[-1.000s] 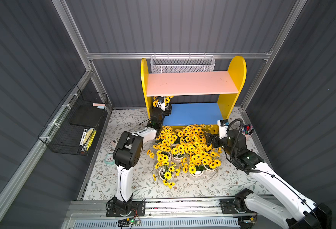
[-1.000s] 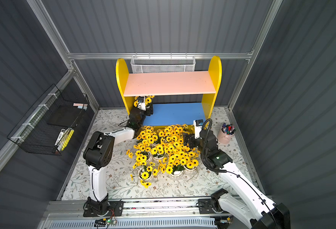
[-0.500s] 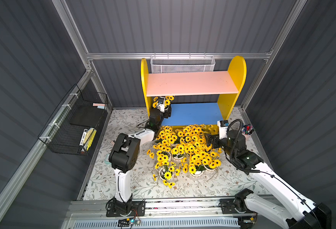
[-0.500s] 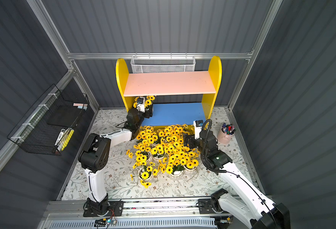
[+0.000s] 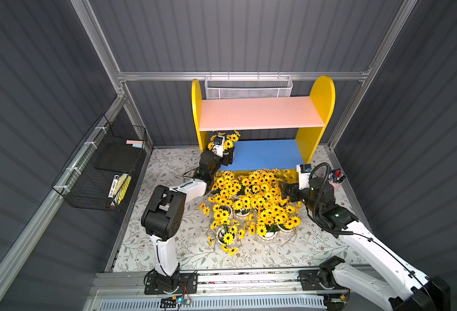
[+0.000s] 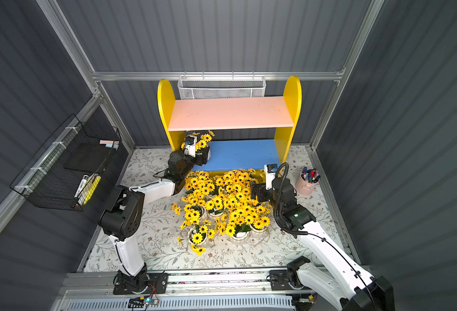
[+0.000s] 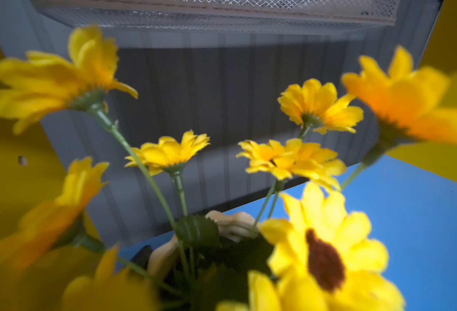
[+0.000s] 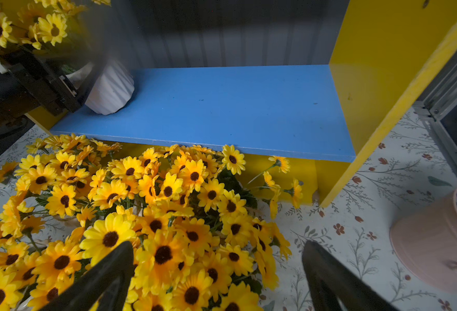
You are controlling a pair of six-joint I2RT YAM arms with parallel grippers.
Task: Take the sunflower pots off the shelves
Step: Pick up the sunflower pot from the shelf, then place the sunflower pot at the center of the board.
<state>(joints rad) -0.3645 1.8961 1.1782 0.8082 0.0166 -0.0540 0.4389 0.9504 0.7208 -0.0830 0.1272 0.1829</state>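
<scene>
Logged one sunflower pot [image 8: 111, 88] tilted at the left end of the blue board [image 8: 222, 107], clamped in the left gripper [image 5: 227, 157]. Found remaining pots [image 5: 248, 199] crowded on the mat [image 5: 168, 167] before the shelves [image 5: 321, 102], right gripper [image 8: 218, 250] spread wide over them.

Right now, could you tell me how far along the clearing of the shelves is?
Done: the pink upper board is bare and the other sunflower pots crowd the table. In hand: the left pincer grips the last pot, tilted, at one end of the blue lower board. Left: carry it off; the right pincer is open.
</scene>
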